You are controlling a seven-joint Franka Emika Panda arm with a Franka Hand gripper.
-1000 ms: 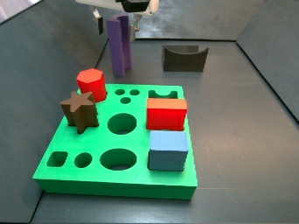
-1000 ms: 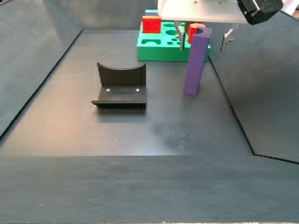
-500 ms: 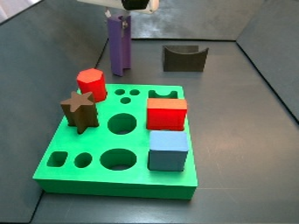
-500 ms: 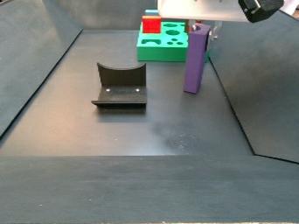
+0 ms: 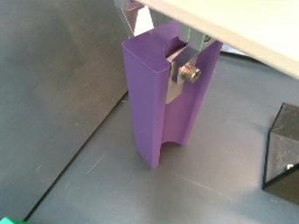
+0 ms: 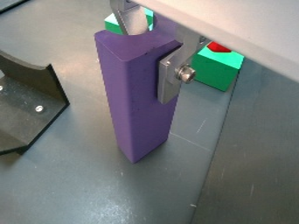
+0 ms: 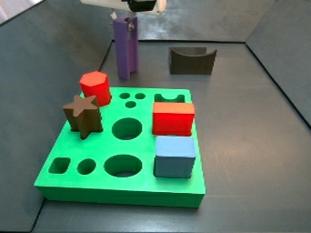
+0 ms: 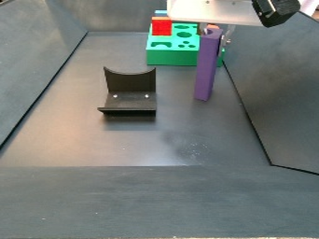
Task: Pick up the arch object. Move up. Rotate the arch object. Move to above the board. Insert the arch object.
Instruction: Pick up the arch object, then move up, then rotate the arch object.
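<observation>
While hidden elsewhere, fingers [image 6: 176,72] flanking upright arch object [image 6: 133,96].

I work in a lab test pen: dark walled floor [image 8: 149,140], my gripper [image 7: 125,20] beside a green board [image 7: 73,155] of blocks.

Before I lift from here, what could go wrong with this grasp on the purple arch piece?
The gripper pinches the arch object only near its top, so the long body below may swing or slip when rotated. The board already carries a red cylinder and a brown star; a low approach could clip them.
</observation>
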